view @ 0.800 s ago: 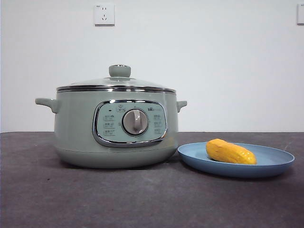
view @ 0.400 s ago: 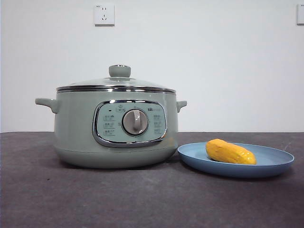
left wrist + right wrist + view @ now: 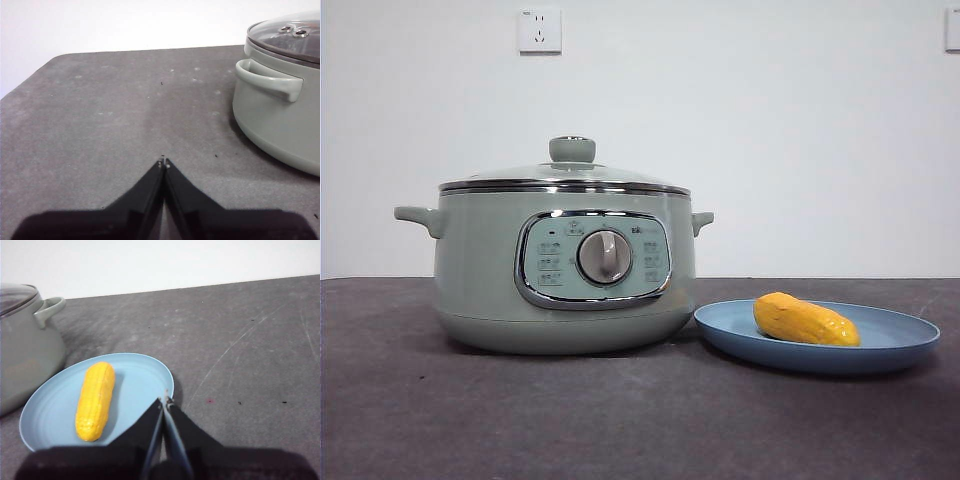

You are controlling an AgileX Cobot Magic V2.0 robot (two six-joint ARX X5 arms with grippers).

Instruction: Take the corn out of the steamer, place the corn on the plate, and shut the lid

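Note:
The sage-green steamer (image 3: 565,270) stands on the dark table with its glass lid (image 3: 565,175) closed on top. The yellow corn (image 3: 805,320) lies on the light-blue plate (image 3: 900,345) to the steamer's right. In the right wrist view the corn (image 3: 95,400) lies on the plate (image 3: 145,380), and my right gripper (image 3: 165,401) is shut and empty above the plate's rim. In the left wrist view my left gripper (image 3: 163,162) is shut and empty over bare table, apart from the steamer (image 3: 280,115) and its lid (image 3: 292,32). Neither arm shows in the front view.
A white wall with a socket (image 3: 539,30) stands behind the table. The dark grey table (image 3: 620,420) stretches in front of the steamer and plate. Scratches mark the table (image 3: 240,340) beside the plate in the right wrist view.

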